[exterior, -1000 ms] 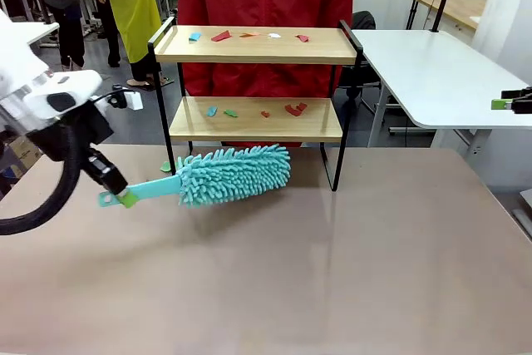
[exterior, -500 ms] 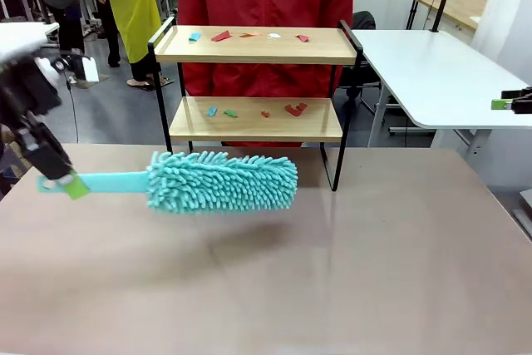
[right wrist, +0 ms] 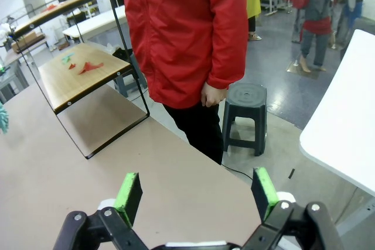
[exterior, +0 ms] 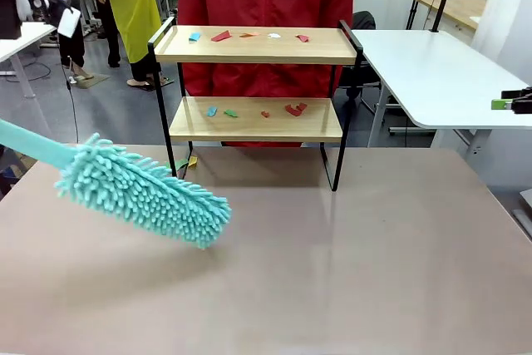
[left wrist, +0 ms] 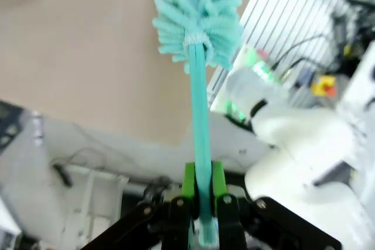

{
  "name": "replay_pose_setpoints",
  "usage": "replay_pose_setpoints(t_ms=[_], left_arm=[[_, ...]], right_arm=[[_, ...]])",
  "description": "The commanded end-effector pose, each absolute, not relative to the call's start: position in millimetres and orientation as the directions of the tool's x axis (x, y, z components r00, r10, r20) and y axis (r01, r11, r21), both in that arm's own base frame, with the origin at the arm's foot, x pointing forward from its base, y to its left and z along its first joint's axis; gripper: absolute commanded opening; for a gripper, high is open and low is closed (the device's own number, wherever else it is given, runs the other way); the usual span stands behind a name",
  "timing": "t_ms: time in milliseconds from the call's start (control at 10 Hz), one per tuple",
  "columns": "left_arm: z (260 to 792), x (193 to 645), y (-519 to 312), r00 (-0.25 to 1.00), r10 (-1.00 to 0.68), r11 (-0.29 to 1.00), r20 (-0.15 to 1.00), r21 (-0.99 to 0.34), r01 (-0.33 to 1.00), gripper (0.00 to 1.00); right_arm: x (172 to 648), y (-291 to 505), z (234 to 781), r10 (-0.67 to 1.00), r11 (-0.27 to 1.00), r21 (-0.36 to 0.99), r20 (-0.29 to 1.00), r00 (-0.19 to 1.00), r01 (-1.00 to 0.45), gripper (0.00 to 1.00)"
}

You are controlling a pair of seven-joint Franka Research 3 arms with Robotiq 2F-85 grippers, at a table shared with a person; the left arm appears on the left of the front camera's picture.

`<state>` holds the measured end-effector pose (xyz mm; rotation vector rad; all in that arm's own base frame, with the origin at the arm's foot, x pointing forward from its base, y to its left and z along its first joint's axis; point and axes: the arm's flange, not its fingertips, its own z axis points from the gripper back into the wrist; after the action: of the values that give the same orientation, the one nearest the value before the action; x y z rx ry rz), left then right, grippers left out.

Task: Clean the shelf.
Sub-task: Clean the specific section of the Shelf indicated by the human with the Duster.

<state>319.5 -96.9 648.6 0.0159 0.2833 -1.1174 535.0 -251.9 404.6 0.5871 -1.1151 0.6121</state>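
1. Front view: the shelf [exterior: 249, 54] stands at the table's [exterior: 349, 255] far edge, with scraps [exterior: 293, 110] on both boards. A duster [exterior: 145, 197] hangs tilted to its left, apart from it.
2. Left wrist view: the left gripper [left wrist: 203, 175] is clenched on the duster's handle, and the fluffy head points away over the table.
3. Right wrist view: the right gripper [right wrist: 196, 194] gapes wide and empty. The shelf stands well apart, up left of its fingers, near a person [right wrist: 187, 33] in red.
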Motion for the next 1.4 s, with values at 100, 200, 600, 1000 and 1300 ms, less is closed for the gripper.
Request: replay_pose_setpoints(t_ms=[100, 200, 600, 1000, 1300], left_arm=[[667, 319, -86, 0.376, -0.848, 0.433, -0.374, -0.079, 0.898, 0.13], [667, 314, -82, 0.378, -0.842, 0.436, -0.384, -0.073, 0.897, 0.13], [664, 319, -89, 0.403, -0.84, 0.459, -0.362, -0.078, 0.885, 0.13], [664, 319, -89, 0.403, -0.84, 0.459, -0.362, -0.078, 0.885, 0.13], [664, 319, -89, 0.403, -0.84, 0.459, -0.362, -0.078, 0.885, 0.13]], right_arm=[[534, -250, 406, 0.157, 0.694, 0.121, 0.937, 0.313, -0.71, 1.0], [534, -250, 406, 0.157, 0.694, 0.121, 0.937, 0.313, -0.71, 1.0], [534, -250, 406, 0.157, 0.694, 0.121, 0.937, 0.313, -0.71, 1.0], [534, -250, 406, 0.157, 0.694, 0.121, 0.937, 0.313, -0.71, 1.0], [534, -250, 406, 0.157, 0.694, 0.121, 0.937, 0.313, -0.71, 1.0]])
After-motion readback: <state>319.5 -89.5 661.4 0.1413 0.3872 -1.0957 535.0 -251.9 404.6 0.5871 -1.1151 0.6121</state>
